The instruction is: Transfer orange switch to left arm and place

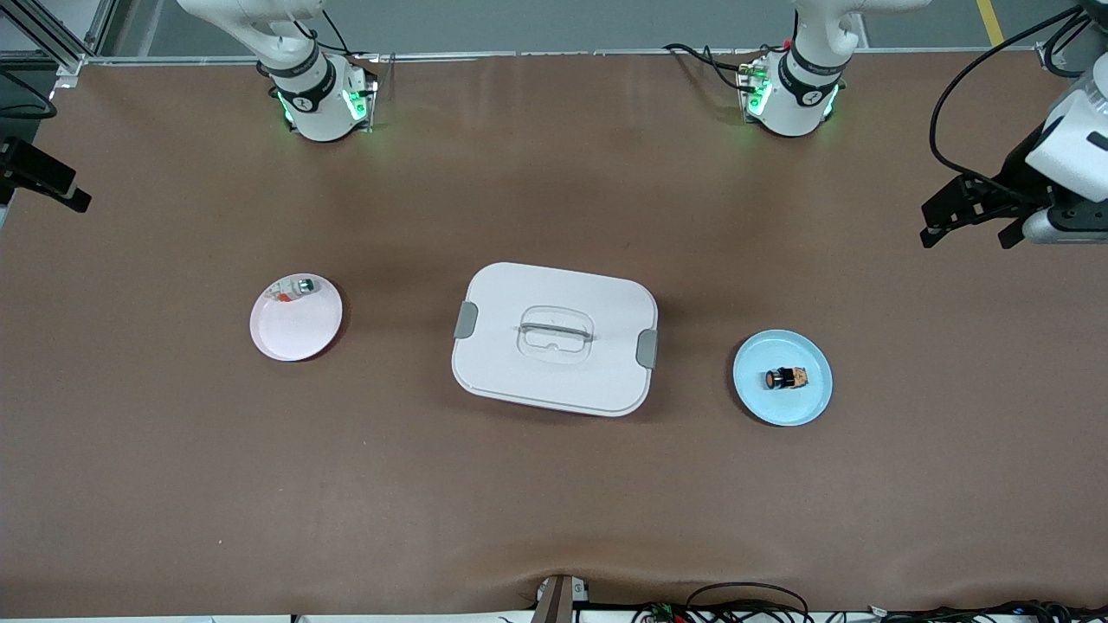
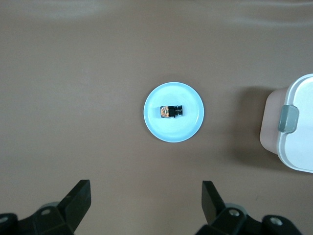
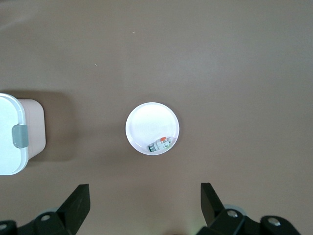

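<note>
**Two pincers wide open, switch lying on the blue plate**

Two pincers hang above the table, and we see both with their fingers spread wide and nothing between them. The left gripper point(image 2: 145, 205) is high over the left arm's end of the table; directly beneath its open fingers point(image 2: 78, 198) we find the blue plate point(image 2: 190, 129), and the orange switch point(image 2: 171, 111) lies on its side in the middle of that plate. Out from the plate, toward the table's middle, stands the box point(image 2: 298, 142) with one grey clip point(image 2: 287, 119) facing the plate; plate and box are well apart.

The right gripper point(image 3: 145, 205) is high over the right arm's end of the table. Below it we see the pink plate point(image 3: 146, 125), with a pale part point(image 3: 159, 145) bearing a green end and a red bit resting at the plate's rim. The box point(image 3: 10, 142) sits well apart from this plate too.

In the front view the box point(image 1: 554, 337) stands between the two plates on the brown table point(image 1: 554, 502), lid shut.
</note>
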Motion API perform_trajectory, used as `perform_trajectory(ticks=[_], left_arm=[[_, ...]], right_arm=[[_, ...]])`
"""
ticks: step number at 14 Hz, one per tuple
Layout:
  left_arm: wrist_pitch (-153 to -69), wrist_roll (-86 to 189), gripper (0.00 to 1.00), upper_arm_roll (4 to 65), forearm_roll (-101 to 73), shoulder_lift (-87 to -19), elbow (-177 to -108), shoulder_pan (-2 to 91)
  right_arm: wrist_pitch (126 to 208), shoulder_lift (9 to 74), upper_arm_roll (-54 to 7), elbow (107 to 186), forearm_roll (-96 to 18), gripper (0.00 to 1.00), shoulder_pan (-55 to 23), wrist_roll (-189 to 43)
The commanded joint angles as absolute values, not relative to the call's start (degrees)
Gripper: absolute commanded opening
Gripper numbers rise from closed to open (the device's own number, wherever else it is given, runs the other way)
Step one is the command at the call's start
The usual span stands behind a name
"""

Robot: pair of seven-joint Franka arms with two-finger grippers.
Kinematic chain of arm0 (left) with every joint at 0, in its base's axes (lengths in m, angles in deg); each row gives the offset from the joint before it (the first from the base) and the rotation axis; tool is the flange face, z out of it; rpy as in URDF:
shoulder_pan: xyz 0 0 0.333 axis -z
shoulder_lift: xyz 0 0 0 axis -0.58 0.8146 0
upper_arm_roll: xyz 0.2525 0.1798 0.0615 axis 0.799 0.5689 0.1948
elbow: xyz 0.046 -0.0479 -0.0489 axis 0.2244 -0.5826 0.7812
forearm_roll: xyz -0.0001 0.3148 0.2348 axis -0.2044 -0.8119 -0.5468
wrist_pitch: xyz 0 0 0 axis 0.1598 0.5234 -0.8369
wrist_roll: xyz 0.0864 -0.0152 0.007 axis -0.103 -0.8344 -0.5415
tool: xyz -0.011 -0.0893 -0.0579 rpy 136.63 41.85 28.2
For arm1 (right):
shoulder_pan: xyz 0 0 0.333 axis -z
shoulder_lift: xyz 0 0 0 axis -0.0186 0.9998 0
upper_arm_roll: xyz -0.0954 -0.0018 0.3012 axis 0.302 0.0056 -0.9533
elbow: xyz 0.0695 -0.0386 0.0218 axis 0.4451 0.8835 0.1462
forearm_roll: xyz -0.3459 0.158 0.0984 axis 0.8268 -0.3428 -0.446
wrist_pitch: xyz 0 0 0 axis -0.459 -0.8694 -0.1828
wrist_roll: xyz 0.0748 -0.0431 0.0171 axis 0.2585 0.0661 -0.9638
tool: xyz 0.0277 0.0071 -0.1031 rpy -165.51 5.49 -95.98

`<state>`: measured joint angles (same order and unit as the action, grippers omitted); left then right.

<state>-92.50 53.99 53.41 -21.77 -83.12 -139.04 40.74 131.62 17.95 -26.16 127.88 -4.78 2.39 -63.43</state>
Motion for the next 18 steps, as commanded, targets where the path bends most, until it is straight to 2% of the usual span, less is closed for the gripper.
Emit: perform_trajectory(ticks=[1,18], left_arm=[[-90.5,53.9,1.0,54.3,-21.2,-83.5,-137.5,41.5],[-87.5,53.9,1.0,53.8,-21.0,-83.0,-136.3,42.0]], right_arm=[[131.7,18.2,-26.3,127.3,-5.5,1.0,2.8,-63.0],[132.0,18.2,-26.3,127.3,-5.5,1.0,2.6,-63.0]])
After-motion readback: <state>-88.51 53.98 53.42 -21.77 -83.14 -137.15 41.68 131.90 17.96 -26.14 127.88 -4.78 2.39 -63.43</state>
